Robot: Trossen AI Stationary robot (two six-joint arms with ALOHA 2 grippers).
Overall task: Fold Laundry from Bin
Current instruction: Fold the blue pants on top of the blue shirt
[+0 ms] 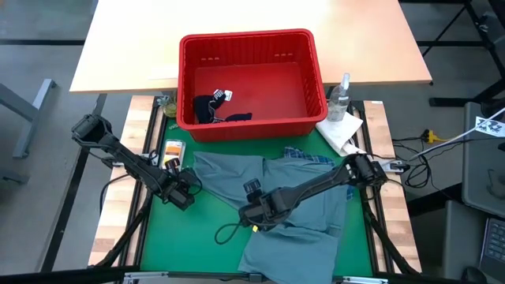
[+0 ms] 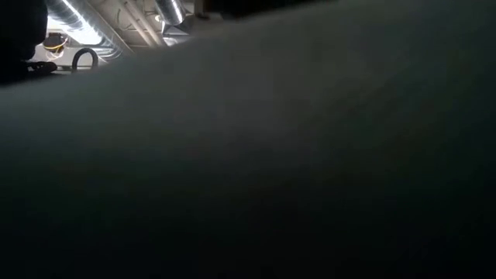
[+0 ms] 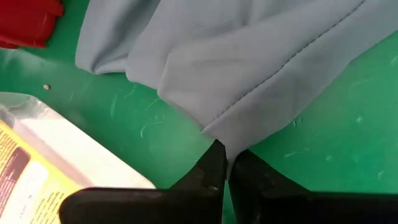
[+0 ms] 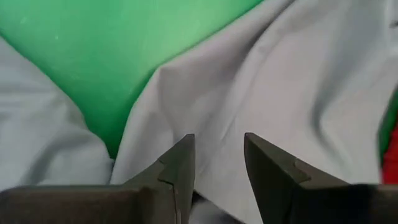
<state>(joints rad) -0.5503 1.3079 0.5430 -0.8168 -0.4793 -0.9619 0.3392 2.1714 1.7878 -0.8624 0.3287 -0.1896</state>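
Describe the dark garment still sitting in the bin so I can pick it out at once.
Start from the rectangular red plastic bin with slotted walls at the table's far side. Inside, against its left wall near the front corner, lies a small crumpled dark navy garment. It is the only cloth in the bin, far darker than the large grey-blue garment spread on the green mat.

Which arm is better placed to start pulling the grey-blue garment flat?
Left. The left gripper is shut on a corner of the large grey-blue garment; the right gripper is open over its middle, holding nothing.

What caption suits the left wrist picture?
Left claw shut on the corner of a grey-blue garment on a green mat.
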